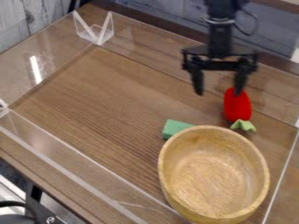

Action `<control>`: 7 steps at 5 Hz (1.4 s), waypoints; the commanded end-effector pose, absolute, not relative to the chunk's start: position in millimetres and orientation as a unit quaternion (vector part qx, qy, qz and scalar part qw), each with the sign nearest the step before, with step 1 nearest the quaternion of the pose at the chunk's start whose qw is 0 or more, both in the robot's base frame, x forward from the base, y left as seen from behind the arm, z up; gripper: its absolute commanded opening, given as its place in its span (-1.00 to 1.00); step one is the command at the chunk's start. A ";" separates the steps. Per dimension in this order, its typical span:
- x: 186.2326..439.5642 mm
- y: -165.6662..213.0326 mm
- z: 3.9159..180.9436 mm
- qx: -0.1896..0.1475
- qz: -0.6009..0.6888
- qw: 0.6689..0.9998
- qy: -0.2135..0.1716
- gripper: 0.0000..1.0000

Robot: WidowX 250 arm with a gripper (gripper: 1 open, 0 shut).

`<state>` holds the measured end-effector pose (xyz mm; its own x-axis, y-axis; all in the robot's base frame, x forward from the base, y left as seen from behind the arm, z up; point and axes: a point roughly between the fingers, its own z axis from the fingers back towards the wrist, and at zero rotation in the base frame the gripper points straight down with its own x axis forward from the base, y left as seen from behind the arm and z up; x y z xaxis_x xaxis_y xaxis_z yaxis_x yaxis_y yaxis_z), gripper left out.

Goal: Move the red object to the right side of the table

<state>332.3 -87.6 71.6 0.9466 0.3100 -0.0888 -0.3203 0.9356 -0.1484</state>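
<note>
The red object (239,104) is a small bright red oblong toy fruit with a green leafy end (244,125). It lies on the brown wood-grain table (105,96) near the right wall. My gripper (221,87) hangs just above and to the upper left of it, fingers pointing down. The jaws stand open with nothing between them. One black fingertip (243,84) is right over the fruit's top end; I cannot tell whether it touches.
A round light wooden bowl (214,174) fills the near right corner. A flat green block (177,129) lies against the bowl's far rim. Low clear plastic walls (93,29) edge the tabletop on all sides.
</note>
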 end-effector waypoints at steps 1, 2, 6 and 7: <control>333.3 -119.7 91.4 -0.098 0.164 0.981 -0.003 1.00; 333.6 -130.7 85.8 -0.100 0.177 0.979 -0.008 1.00; 366.7 -95.4 78.9 -0.097 0.184 0.977 -0.044 1.00; 363.8 -93.3 65.3 -0.093 0.191 0.976 -0.045 1.00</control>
